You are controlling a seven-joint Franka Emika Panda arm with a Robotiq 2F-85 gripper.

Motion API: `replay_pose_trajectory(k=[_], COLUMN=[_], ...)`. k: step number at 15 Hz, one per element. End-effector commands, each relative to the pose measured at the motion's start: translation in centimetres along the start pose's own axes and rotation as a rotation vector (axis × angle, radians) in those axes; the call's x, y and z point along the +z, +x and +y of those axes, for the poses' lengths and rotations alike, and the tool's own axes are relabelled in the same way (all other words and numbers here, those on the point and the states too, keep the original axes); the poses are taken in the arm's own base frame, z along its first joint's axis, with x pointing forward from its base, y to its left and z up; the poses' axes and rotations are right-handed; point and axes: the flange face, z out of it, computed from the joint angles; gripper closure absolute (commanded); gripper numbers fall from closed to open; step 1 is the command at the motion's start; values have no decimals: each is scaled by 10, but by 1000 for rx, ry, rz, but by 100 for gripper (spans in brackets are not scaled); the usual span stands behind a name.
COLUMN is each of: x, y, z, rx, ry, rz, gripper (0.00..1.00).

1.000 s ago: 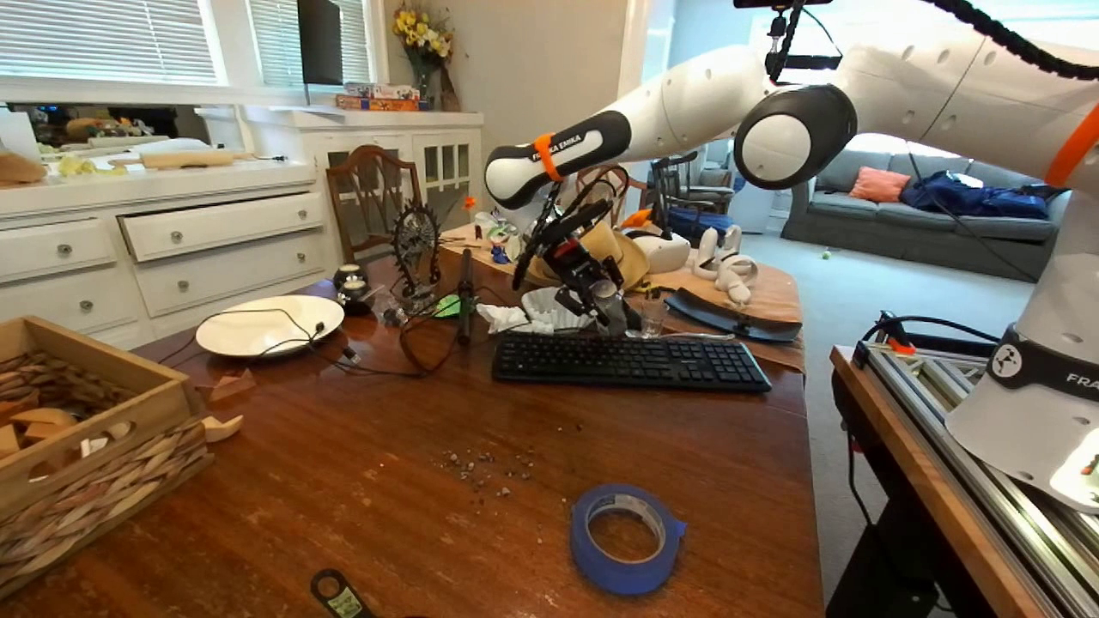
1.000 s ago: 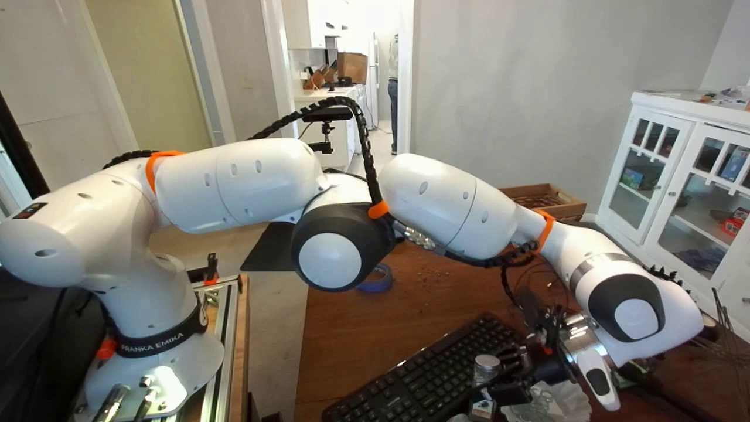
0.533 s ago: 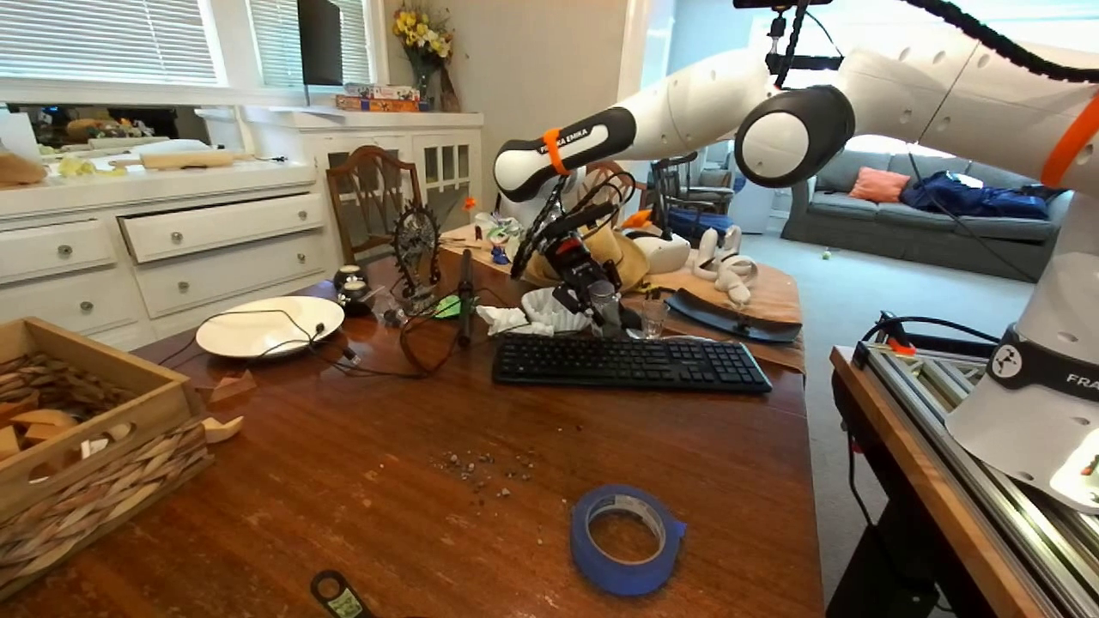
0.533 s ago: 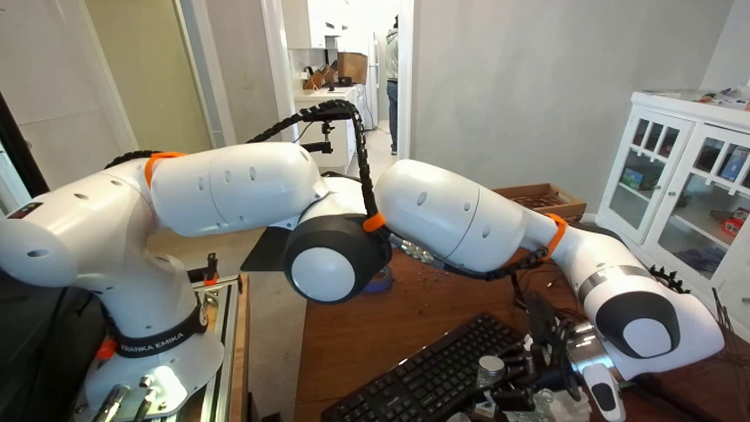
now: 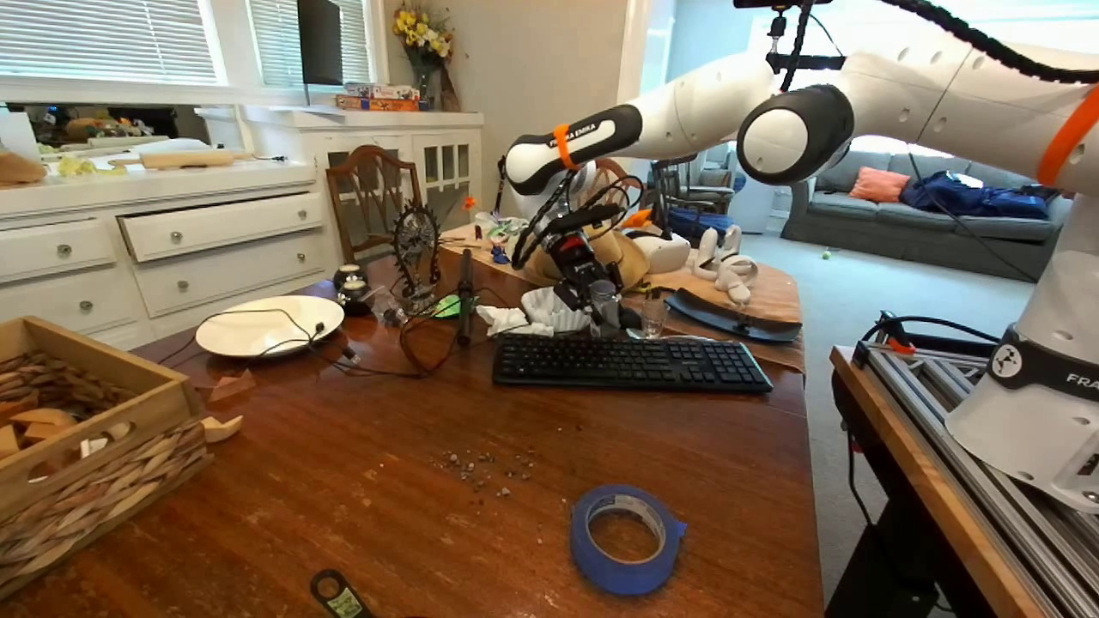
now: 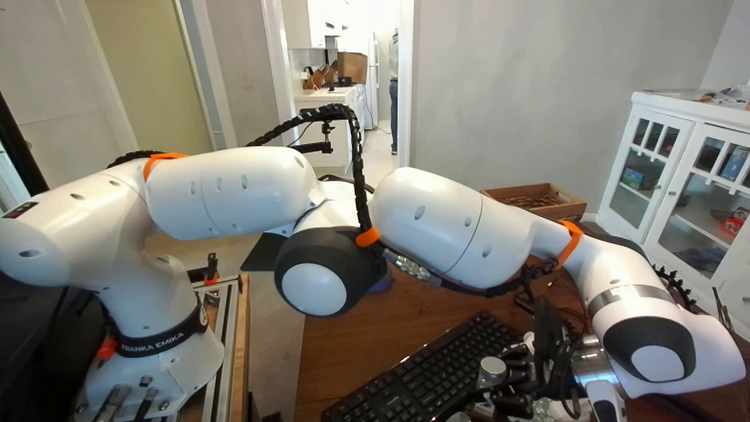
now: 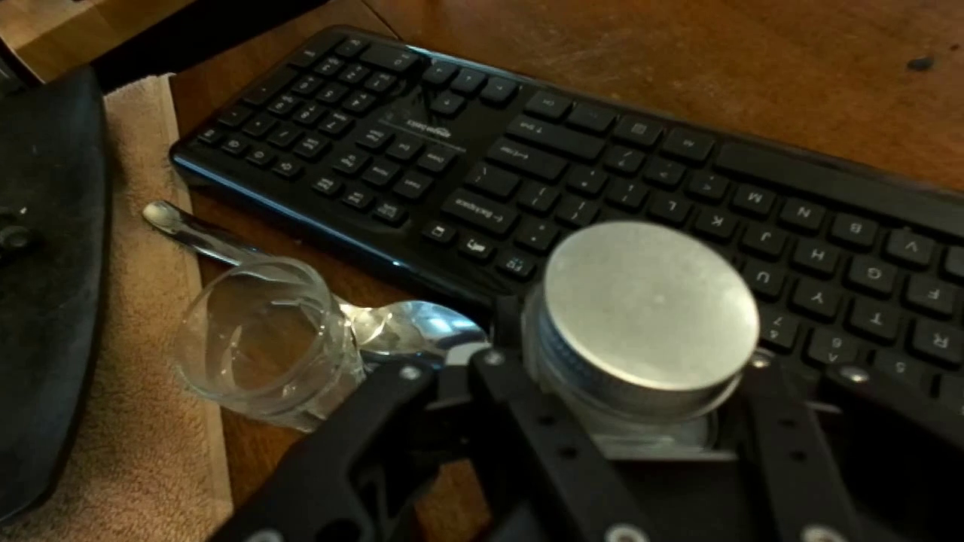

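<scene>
While the end effector (image 7: 636, 357) is closed partway on the clear jar (image 7: 640, 335), pinching it at 9 & 3 o'clock in the wrist view, main risk is prob. slippage: the wall looks smooth & curved, so a weak or off-centre pinch could let it twist or drop. Base is hidden there, so can't tell if it's touching the table (image 7: 723, 53). Other worry: the drinking glass (image 7: 256, 339) at 9 o'clock, w/ the spoon (image 7: 418, 327) lying between; a swing that way could tip the glass. The keyboard (image 7: 527, 169) spans approx. 10 to 3 o'clock, just beyond the jar, so a low move might press keys or clip its edge.

Materials: jar is glass or clear plastic, w/ a flat, round, dull-silver metal lid (image 7: 651, 301). Drinking glass is transparent, thin-rimmed. Spoon's shiny metal, oval bowl. Keyboard's black plastic, glossy frame, squarish keys. Table's reddish-brown wood. Farther out at 9: tan towel (image 7: 162, 301), fuzzy pile, then a dark curved object (image 7: 53, 286), smooth, can't ID.
</scene>
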Motion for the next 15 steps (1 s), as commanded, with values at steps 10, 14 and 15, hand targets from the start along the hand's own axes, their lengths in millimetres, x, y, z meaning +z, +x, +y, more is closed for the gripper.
replay_pose_trajectory(k=[10, 14, 15], x=[18, 25, 27], y=[20, 22, 22], z=[5, -2, -4], rx=[-139, -137, -134], ry=[43, 18, 8], rz=[-21, -23, -23], gripper=[26, 0, 0])
